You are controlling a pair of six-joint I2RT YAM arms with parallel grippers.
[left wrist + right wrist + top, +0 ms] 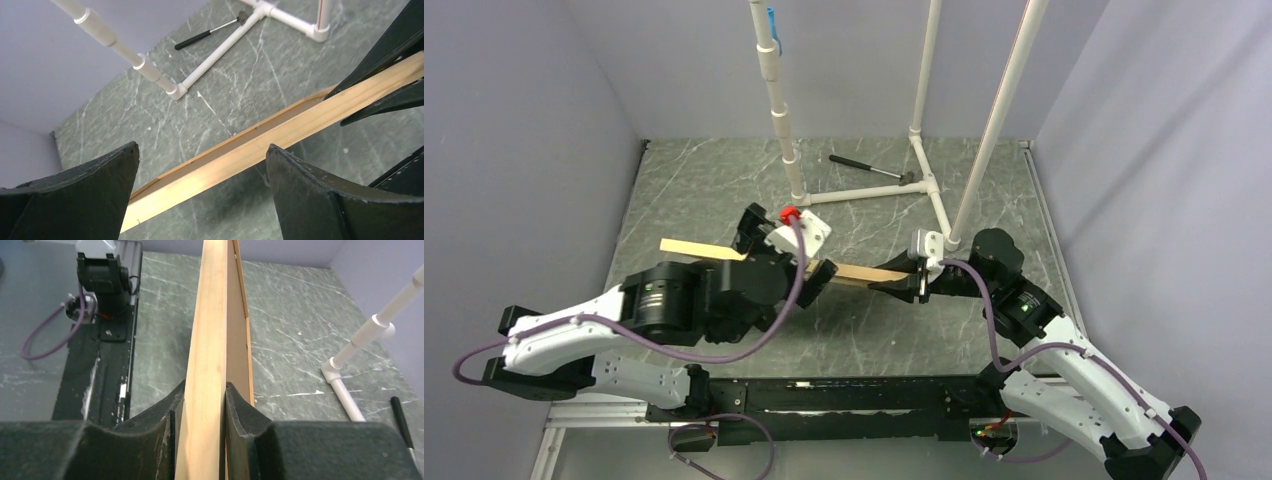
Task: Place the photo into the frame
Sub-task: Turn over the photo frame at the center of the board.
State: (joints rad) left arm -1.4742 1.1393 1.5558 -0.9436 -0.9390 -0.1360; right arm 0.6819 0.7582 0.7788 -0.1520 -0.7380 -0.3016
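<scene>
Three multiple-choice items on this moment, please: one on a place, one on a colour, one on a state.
1. The hammer lies:
A) at the far side, by the pipe stand
B) at the near edge
C) under an arm

2. The frame is:
A) black
B) light wood
C) red

3. The right tool is:
A) open
B) shut on the frame
C) out of view

Key:
1 A, it rests beside the stand's foot pipes.
2 B, pale tan grain shows.
3 B, both fingers press the frame's sides.
</scene>
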